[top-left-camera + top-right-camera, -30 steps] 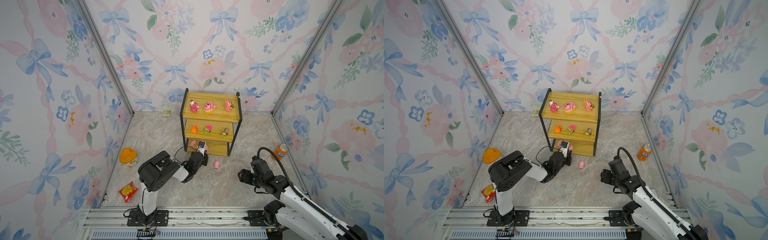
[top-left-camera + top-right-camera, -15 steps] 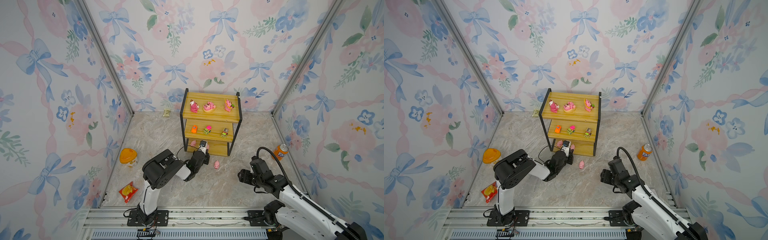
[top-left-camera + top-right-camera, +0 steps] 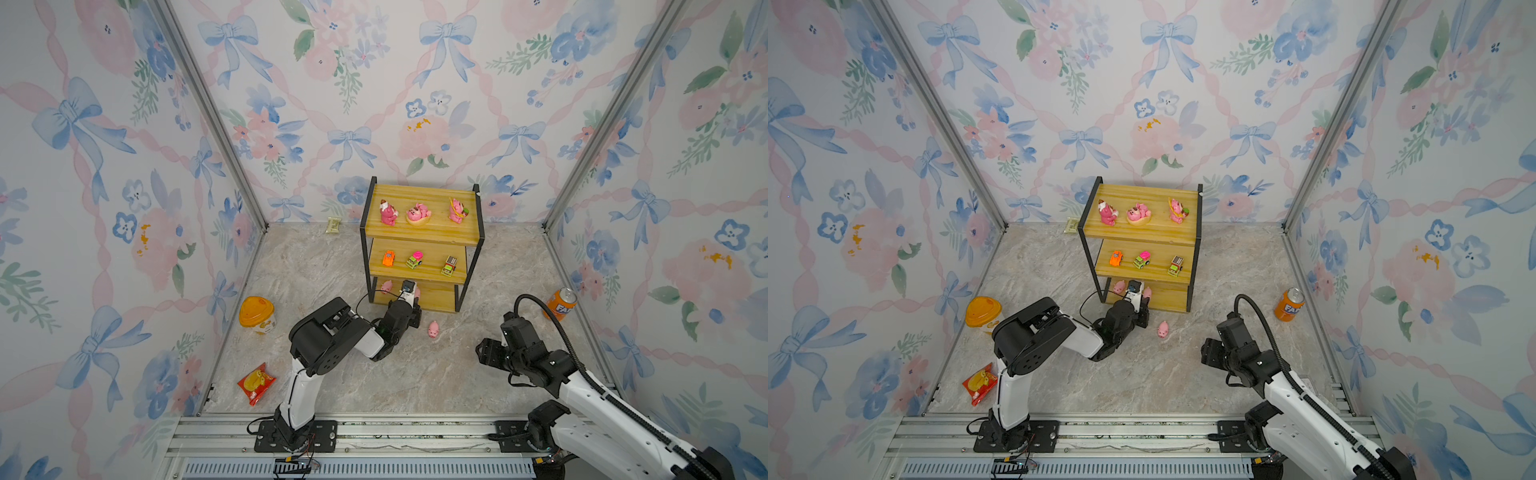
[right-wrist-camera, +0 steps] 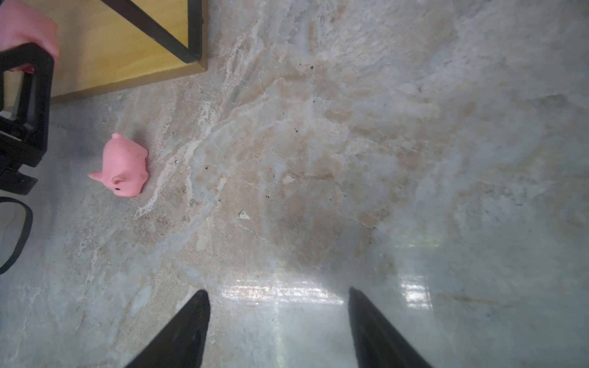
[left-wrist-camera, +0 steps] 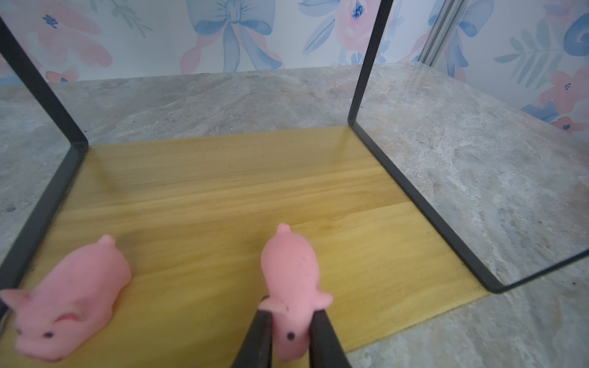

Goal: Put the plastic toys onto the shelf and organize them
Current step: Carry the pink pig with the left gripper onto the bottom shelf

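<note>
The shelf [image 3: 432, 195] [image 3: 1142, 195] stands at the back wall, with three darker pink bears [image 3: 417, 212] on its top board and three mini cars [image 3: 414, 260] on the middle one. My left gripper [image 5: 291, 315] is shut on a pale pink pig [image 5: 291, 274] by its head, just over the front of the bottom board [image 5: 223, 191]. A second pig [image 5: 70, 299] [image 3: 386, 286] lies on that board, close to the frame's corner. A third pig [image 3: 433, 330] [image 4: 126, 167] lies on the floor in front of the shelf. My right gripper [image 4: 278, 290] hangs open over bare floor, holding nothing.
An orange-lidded tub [image 3: 257, 314] and a red snack packet [image 3: 256, 382] sit by the left wall. An orange soda can [image 3: 562, 303] stands by the right wall. A small pale packet [image 3: 333, 225] lies at the back wall, left of the shelf.
My left arm has edged to the right, carrying the pig slightly further along the shelf's bottom board. The right arm has not moved.
</note>
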You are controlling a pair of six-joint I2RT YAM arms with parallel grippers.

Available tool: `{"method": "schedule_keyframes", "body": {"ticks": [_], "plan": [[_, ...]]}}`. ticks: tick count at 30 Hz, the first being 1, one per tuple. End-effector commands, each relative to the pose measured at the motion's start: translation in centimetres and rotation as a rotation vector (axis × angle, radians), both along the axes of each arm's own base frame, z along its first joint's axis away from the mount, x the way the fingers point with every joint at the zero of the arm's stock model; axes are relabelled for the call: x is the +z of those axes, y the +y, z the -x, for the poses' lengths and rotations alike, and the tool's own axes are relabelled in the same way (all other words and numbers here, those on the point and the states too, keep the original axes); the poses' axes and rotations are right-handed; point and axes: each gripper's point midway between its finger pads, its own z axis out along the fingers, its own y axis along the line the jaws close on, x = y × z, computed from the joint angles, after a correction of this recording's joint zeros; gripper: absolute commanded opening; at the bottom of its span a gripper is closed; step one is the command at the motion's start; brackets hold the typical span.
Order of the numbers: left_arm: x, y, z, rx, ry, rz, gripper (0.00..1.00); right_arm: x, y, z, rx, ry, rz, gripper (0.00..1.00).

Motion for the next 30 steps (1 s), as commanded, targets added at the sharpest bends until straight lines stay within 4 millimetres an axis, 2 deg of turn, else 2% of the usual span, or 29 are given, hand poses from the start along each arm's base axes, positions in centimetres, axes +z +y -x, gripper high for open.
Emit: {"method": "schedule_keyframes", "body": {"ticks": [1, 14, 24, 30], "plan": [[0.1, -0.3, -0.5, 0.005, -0.004, 0.027, 0.2, -0.5, -0.4, 0.3, -0.002, 0.009, 0.012, 0.71], [-1.0, 0.2, -0.1, 0.017, 0.021, 0.011, 0.22, -0.5, -0.5, 0.4, -0.002, 0.009, 0.012, 0.71], [-1.6, -0.1, -0.6, 0.021, 0.039, -0.011, 0.24, -0.4, -0.6, 0.4, -0.004, 0.005, 0.012, 0.71], [-1.4, 0.0, -0.8, 0.031, 0.03, -0.016, 0.31, -0.5, -0.7, 0.5, -0.008, 0.005, 0.01, 0.71]]}}
